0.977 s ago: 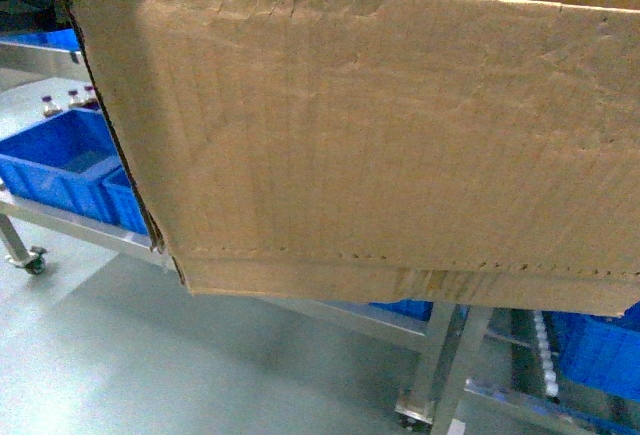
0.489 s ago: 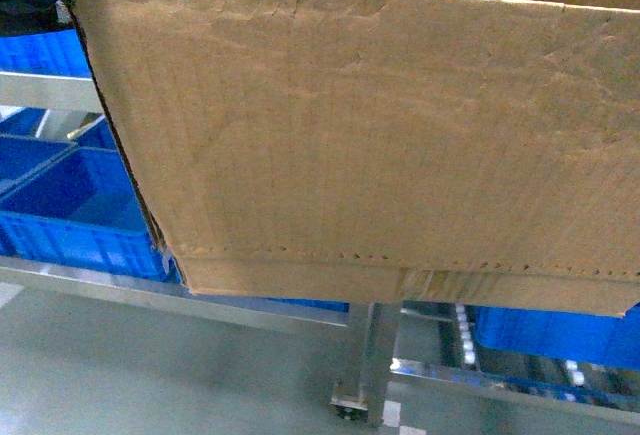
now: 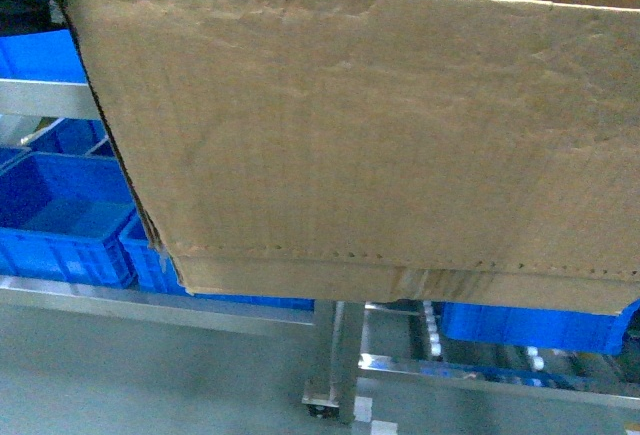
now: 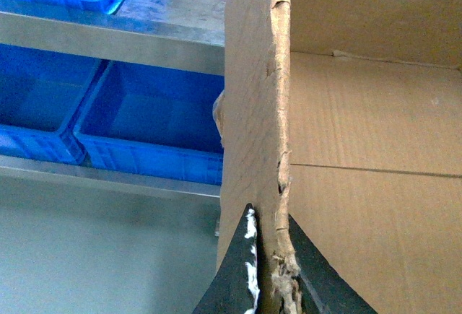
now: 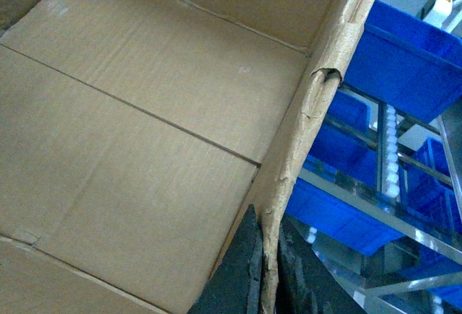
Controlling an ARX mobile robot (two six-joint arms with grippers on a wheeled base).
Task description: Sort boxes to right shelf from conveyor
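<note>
A large brown cardboard box (image 3: pixel 380 135) with ragged top edges fills most of the head view, held up off the floor. My left gripper (image 4: pixel 269 214) is shut on the box's torn left wall (image 4: pixel 253 112), one black finger on each side. My right gripper (image 5: pixel 268 214) is shut on the torn right wall (image 5: pixel 317 97) in the same way. The box's inside (image 5: pixel 130 126) looks empty. Behind it stands the stainless-steel shelf (image 3: pixel 150 305). Both grippers are hidden behind the box in the head view. The conveyor is out of view.
Blue plastic bins (image 3: pixel 60 215) (image 4: pixel 151 119) (image 5: pixel 404 61) sit on the shelf's tiers. White roller tracks (image 3: pixel 432 325) (image 5: pixel 392 148) show between them. A shelf post with a caster (image 3: pixel 322 405) stands on the grey floor (image 3: pixel 120 375) below the box.
The shelf post and blue bins have slid leftward in the head view and the bins look nearer. The box keeps its place in the frame.
</note>
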